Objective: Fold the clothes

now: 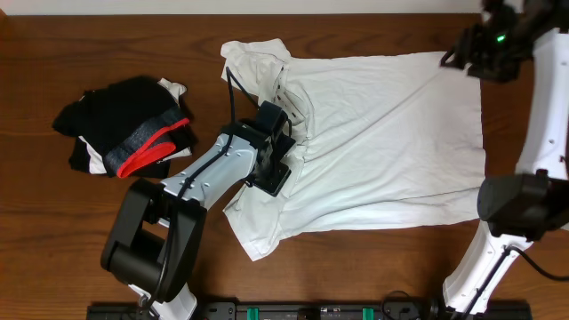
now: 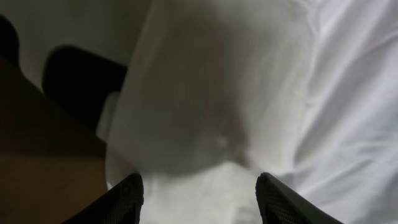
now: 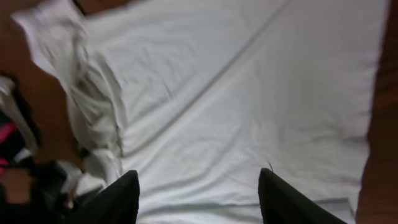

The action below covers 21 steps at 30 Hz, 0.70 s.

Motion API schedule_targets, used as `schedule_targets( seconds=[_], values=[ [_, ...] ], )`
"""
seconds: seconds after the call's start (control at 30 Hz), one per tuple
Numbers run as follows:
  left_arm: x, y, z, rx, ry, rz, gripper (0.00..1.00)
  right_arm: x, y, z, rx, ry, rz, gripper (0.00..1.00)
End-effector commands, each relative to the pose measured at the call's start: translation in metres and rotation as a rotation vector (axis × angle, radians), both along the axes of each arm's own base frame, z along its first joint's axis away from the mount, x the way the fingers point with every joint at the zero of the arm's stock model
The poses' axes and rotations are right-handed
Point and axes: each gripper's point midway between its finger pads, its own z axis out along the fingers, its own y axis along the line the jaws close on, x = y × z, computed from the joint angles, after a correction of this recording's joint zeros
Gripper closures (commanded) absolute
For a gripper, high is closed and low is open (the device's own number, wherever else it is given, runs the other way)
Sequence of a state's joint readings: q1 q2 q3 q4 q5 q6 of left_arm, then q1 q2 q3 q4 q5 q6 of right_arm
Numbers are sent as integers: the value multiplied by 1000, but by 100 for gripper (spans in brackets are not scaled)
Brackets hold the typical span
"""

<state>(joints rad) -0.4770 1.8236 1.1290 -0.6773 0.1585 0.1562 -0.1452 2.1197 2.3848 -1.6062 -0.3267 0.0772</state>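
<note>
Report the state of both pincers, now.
Left pincer: open, holding nothing, over the white shirt.
Right pincer: open, holding nothing.

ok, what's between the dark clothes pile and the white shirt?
Bare table up top; lower down the left arm crosses the gap onto the white shirt. Overhead view.

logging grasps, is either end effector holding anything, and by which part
Nothing held: left end effector open over the shirt near its collar, right end effector open.

This looks like a robotics lab. A wooden bench (image 1: 53, 240) carries a white shirt (image 1: 382, 133). A left arm (image 1: 204, 173) is mounted at seven o'clock and a right arm (image 1: 544, 124) at four o'clock.
</note>
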Motion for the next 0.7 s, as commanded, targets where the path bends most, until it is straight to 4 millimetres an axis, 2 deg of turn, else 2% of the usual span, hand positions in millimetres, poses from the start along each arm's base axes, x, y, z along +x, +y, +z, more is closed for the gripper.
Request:
schedule_targets(
  seconds=[0.0, 0.07, 0.2, 0.27, 0.4, 0.47, 0.57, 0.67],
  values=[
    [12, 11, 1, 70, -59, -32, 39, -10, 11, -33, -39, 98, 71, 38],
    [14, 12, 1, 75, -68, -31, 39, -16, 18, -55, -43, 155, 92, 37],
    [17, 13, 1, 82, -81, -29, 39, -32, 32, -114, -59, 266, 131, 39],
    [19, 16, 1, 101, -90, -26, 39, -45, 35, -148, -66, 332, 110, 44],
    [23, 23, 2, 144, -112, -16, 39, -69, 33, -201, -65, 413, 44, 52],
    [23, 21, 2, 131, -110, -17, 39, -80, 32, -219, -61, 435, 34, 55],
    [19, 13, -1, 83, -93, -24, 39, -91, 32, -236, -60, 451, 35, 57],
    [15, 10, -3, 64, -76, -27, 44, -100, 33, -243, -59, 470, 37, 58]
  ],
)
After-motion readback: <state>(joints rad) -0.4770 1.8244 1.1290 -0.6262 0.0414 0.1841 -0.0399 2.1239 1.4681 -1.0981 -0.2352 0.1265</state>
